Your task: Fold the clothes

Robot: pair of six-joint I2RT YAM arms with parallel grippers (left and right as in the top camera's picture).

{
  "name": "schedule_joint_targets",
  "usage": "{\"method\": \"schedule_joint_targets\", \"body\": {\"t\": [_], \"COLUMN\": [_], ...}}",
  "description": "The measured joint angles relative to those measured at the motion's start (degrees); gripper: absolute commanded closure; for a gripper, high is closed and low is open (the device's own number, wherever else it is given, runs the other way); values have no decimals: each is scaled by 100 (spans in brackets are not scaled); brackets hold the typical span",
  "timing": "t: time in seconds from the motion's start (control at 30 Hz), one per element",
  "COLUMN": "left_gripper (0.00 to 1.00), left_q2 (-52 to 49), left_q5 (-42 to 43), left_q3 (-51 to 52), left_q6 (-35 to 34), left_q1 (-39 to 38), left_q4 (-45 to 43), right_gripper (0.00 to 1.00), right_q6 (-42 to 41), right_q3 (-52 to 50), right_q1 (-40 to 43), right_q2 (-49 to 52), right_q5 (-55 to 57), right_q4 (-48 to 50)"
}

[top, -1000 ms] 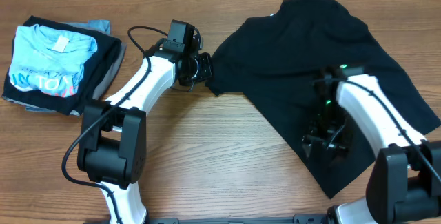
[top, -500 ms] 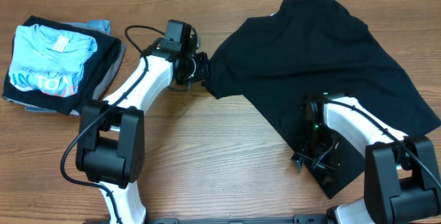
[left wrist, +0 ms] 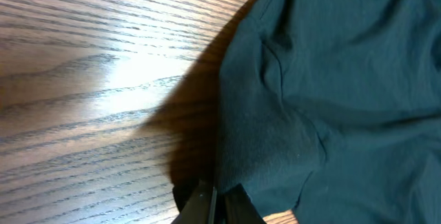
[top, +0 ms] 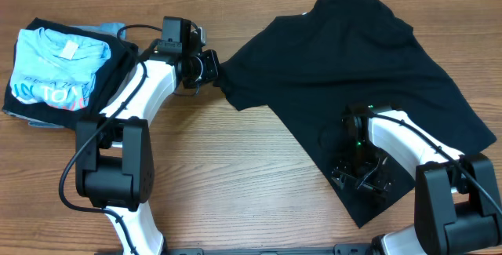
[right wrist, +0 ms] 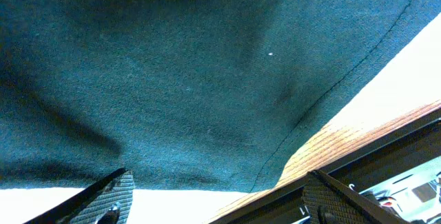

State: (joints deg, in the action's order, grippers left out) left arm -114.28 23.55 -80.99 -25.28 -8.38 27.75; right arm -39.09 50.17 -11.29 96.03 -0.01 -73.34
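Black T-shirt (top: pixel 353 67) lay spread but skewed over the right half of the wooden table (top: pixel 235 176), with one corner, probably a sleeve, drawn out to the left. Your left gripper (top: pixel 209 64) was pinched shut on the tip of that corner; the left wrist view showed the cloth bunching into the closed jaws. Your right gripper (top: pixel 358 178) hung over the shirt's lower end near the hem, fingers (right wrist: pixel 110 195) spread wide, with only flat fabric below them and no grip on it. Judgement: the step in hand was taking a second hold so the shirt could be pulled flat before any fold. To do it well, you needed to come down on the stitched hem edge, not mid-panel — thin fabric like this looked apt to slip or double up in the jaws. You also needed a firm left pinch and an even, low pull between the two holds. The folded stack topped by the light blue T-shirt (top: pixel 55 71) sat near your left arm — worth keeping the cloth clear of it.
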Motion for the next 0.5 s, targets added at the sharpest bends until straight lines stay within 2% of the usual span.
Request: {"method": "schedule_joint_targets", "body": {"t": [0.23,0.5], "left_gripper": [90,85], "left_q2": [0,0], "left_q5": [4,4], "left_q3": [0,0], "left_q6": [39,42], "left_q1": [2,2], "left_q4": [-2,48], "right_gripper": [17,13], "right_q6": [-68,1051], "right_q3": [-227,-376], "right_q1": [0,0], "right_q2": [0,0], "right_q5": [-39,-1209], "right_q4": [310,498]}}
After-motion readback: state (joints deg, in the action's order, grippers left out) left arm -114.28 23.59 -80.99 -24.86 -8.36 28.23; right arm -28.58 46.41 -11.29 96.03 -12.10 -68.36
